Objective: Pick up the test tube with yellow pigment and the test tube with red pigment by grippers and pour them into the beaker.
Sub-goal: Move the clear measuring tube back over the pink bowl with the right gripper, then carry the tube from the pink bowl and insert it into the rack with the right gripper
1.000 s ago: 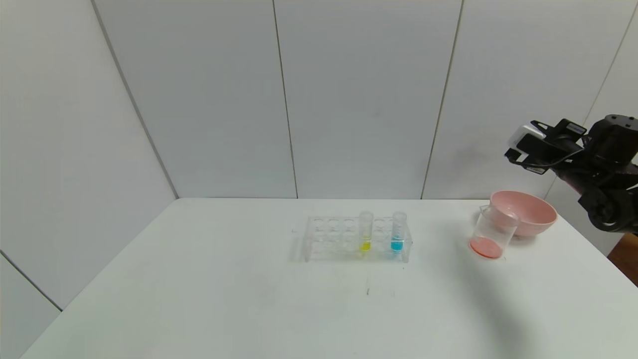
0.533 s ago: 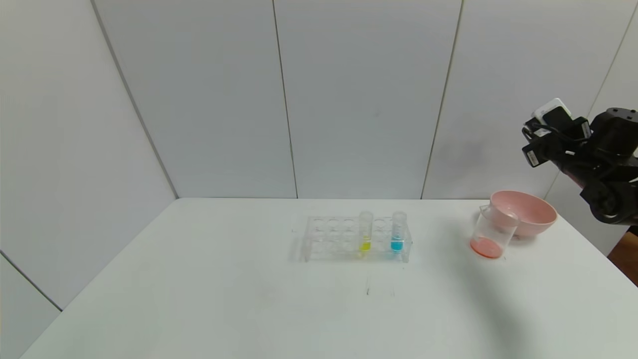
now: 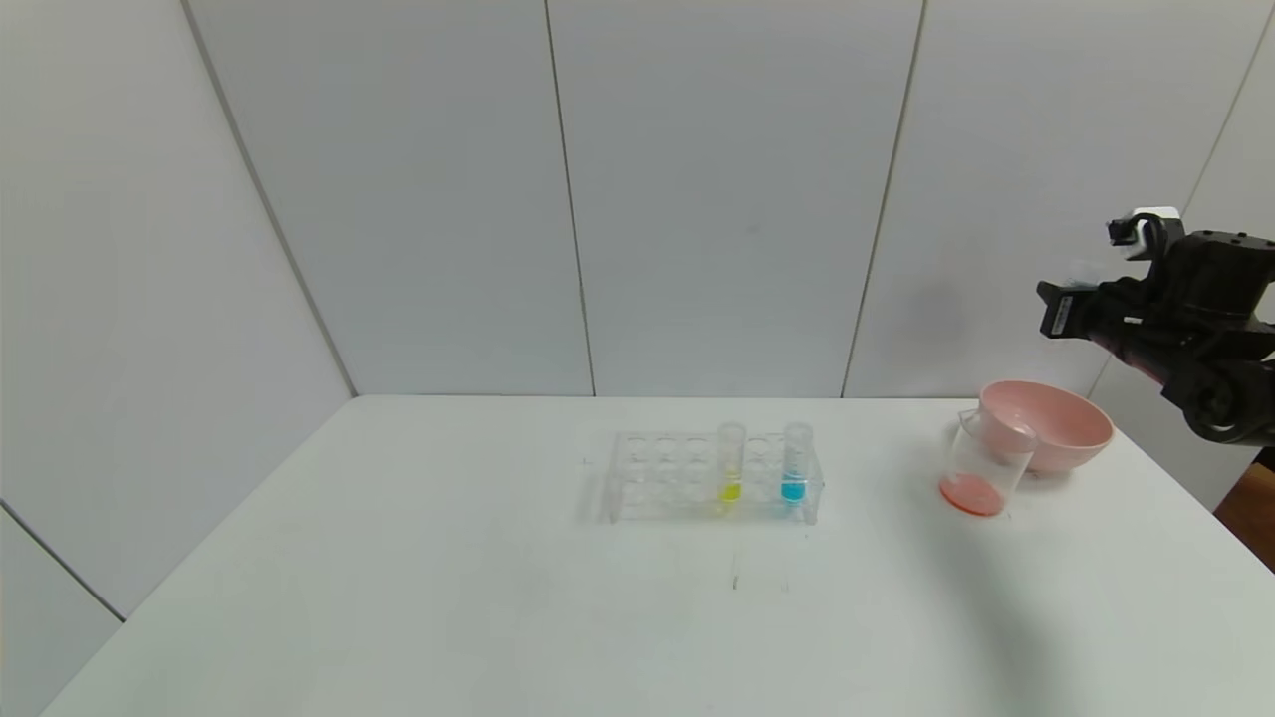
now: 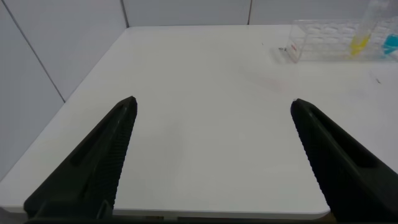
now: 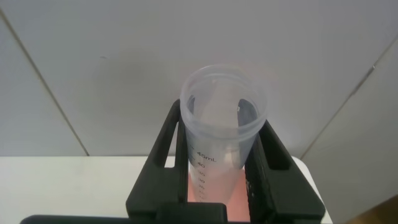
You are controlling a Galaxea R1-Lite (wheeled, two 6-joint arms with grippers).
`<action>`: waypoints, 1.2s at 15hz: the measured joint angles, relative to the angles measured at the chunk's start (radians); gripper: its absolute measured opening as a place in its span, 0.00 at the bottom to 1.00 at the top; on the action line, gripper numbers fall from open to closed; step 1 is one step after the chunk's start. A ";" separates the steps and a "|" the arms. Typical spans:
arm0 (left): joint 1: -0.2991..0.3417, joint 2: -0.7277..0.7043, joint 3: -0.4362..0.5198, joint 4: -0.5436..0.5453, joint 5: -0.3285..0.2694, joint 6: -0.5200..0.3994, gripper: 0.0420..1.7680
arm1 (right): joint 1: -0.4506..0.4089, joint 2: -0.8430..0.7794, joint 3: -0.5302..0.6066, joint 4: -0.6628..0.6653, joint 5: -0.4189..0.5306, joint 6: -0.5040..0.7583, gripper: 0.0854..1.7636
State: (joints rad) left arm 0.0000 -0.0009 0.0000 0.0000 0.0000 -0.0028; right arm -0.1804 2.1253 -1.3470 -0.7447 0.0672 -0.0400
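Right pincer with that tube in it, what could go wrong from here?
1. The right pincer is shut on the emptied test tube; its smooth wall could slip between the fingers.
2. Lowering it to the pink bowl, the arm comes close to the beaker holding red liquid; a bump could spill it.
3. The yellow tube stands beside the blue tube: easy to knock.

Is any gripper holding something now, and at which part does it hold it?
The right gripper holds a clear test tube by its sides, below the open rim. The left gripper is open and holds nothing.
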 joint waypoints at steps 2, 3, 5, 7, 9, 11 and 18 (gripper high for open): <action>0.000 0.000 0.000 0.000 0.000 0.000 1.00 | -0.026 0.006 0.021 0.011 0.000 0.005 0.29; 0.000 0.000 0.000 0.000 0.000 0.000 1.00 | -0.036 0.010 0.032 0.011 0.000 0.017 0.29; 0.000 0.000 0.000 0.000 0.000 0.000 1.00 | -0.049 0.020 0.046 0.017 0.005 0.064 0.29; 0.000 0.000 0.000 0.000 0.000 0.000 1.00 | -0.055 0.029 0.063 0.023 0.005 0.072 0.29; 0.000 0.000 0.000 0.000 0.000 0.000 1.00 | -0.056 0.040 0.090 0.021 0.002 0.074 0.29; 0.000 0.000 0.000 0.000 0.000 0.000 1.00 | -0.055 0.051 0.113 0.019 0.002 0.073 0.29; 0.000 0.000 0.000 0.000 0.000 0.000 1.00 | -0.050 0.069 0.125 0.009 0.000 0.054 0.66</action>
State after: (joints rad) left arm 0.0000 -0.0009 0.0000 0.0000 0.0000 -0.0023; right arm -0.2302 2.1943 -1.2223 -0.7362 0.0677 0.0136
